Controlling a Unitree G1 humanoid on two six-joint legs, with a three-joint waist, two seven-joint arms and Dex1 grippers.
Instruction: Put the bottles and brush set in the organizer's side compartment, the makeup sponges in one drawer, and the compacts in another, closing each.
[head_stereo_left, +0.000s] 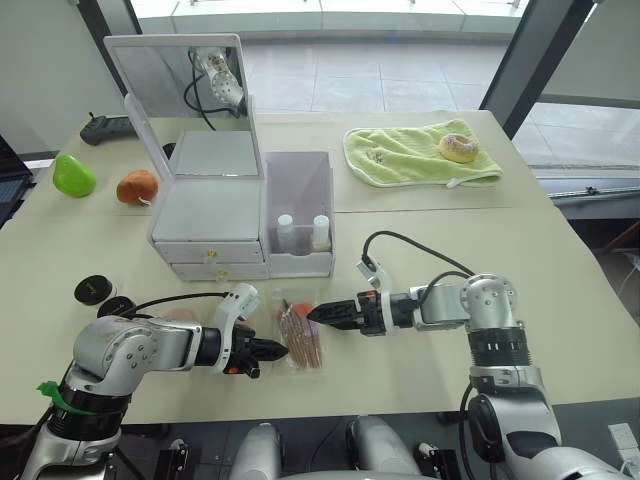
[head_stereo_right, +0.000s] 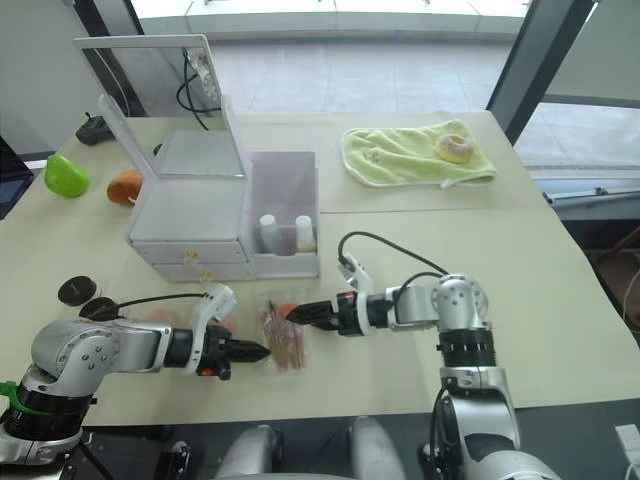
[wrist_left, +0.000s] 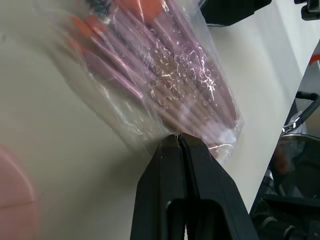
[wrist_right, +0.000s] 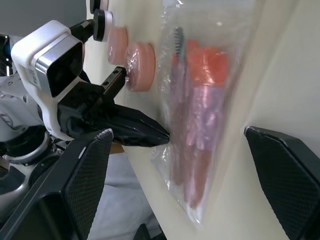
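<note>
The brush set (head_stereo_left: 300, 340), a clear pouch of pink-handled brushes, lies flat on the table in front of the organizer (head_stereo_left: 205, 215). My left gripper (head_stereo_left: 280, 352) is shut, its fingertips (wrist_left: 177, 142) on the pouch's thin near edge. From the other side, my right gripper (wrist_right: 177, 131) is open close to the pouch, which is not yet between its fingers. Both bottles (head_stereo_left: 286, 230) (head_stereo_left: 321, 232) stand in the side compartment (head_stereo_left: 300, 180). The two drawers look shut. The makeup sponges (wrist_right: 140, 65) lie just beyond my left gripper. The compacts (head_stereo_left: 92, 290) (head_stereo_left: 115, 306) rest at the left, near my left arm.
A green towel (head_stereo_left: 400, 160) with a doughnut-shaped thing (head_stereo_left: 459, 147) lies at the back right. A green fruit (head_stereo_left: 73, 175) and an orange fruit-shaped object (head_stereo_left: 137, 186) sit left of the organizer. A black device (head_stereo_left: 105, 127) rests at the far left edge.
</note>
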